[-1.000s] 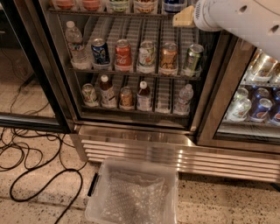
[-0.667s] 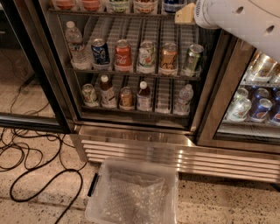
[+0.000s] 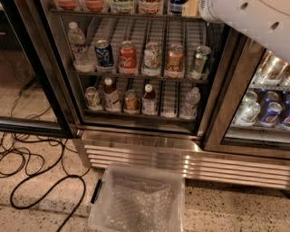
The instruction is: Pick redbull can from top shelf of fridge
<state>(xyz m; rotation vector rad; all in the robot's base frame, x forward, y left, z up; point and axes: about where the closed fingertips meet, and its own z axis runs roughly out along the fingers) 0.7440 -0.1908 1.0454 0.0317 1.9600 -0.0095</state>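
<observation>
The fridge [image 3: 136, 156] stands in front of me with its left glass door open. The top shelf [image 3: 122, 15] runs along the top edge of the view, and only the bottoms of the things on it show. A slim blue-and-silver can bottom, the redbull can [image 3: 176, 4], stands at its right end. My gripper [image 3: 190, 8] shows only as a tan tip at the top edge, right beside that can, on the end of my white arm [image 3: 253, 20].
The rack below holds a water bottle [image 3: 78, 45], a Pepsi can [image 3: 104, 54], a Coca-Cola can [image 3: 127, 56] and a green-and-silver can [image 3: 199, 61]. The lowest rack holds small bottles. A clear plastic bin [image 3: 136, 199] and black cables [image 3: 36, 176] lie on the floor.
My gripper and arm have moved up a little toward the top shelf. The cans and bottles have not moved.
</observation>
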